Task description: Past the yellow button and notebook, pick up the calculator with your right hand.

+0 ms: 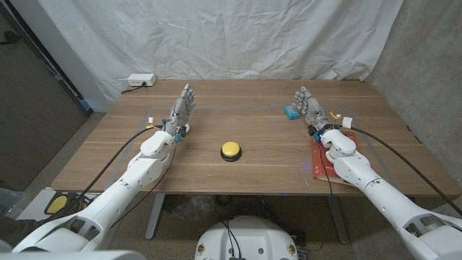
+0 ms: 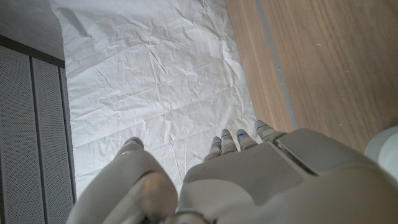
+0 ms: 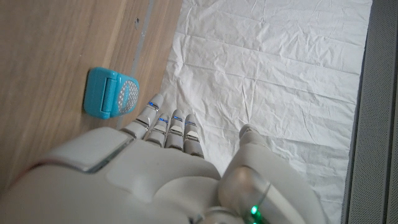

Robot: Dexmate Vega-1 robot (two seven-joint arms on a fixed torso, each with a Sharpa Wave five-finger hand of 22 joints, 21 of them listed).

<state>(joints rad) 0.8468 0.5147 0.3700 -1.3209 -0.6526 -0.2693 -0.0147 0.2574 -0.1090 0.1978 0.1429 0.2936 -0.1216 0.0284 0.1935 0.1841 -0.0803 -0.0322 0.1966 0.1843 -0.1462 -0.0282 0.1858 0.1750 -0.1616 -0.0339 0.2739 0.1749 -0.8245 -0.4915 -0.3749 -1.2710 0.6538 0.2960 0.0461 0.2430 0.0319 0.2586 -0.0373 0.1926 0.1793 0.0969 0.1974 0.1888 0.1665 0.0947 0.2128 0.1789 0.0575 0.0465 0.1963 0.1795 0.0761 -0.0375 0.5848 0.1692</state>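
A small blue calculator [image 1: 291, 112] lies at the table's far right, just left of my right hand [image 1: 311, 107]; the right wrist view shows the calculator [image 3: 112, 101] close beside my fingers [image 3: 168, 121]. That hand is open, fingers straight and apart, holding nothing. A yellow button [image 1: 230, 150] on a black base sits mid-table. A red notebook [image 1: 318, 160] lies at the right, partly hidden beneath my right forearm. My left hand [image 1: 182, 108] stands open at the far left, fingers pointing away, and in the left wrist view the left hand [image 2: 236, 168] holds nothing.
A white power strip [image 1: 139, 80] rests on the table's far left corner. A white sheet [image 1: 216, 36] hangs behind the table. Small white and yellow bits [image 1: 342, 119] lie near my right wrist. Bare wood [image 1: 238, 115] spreads between my two hands.
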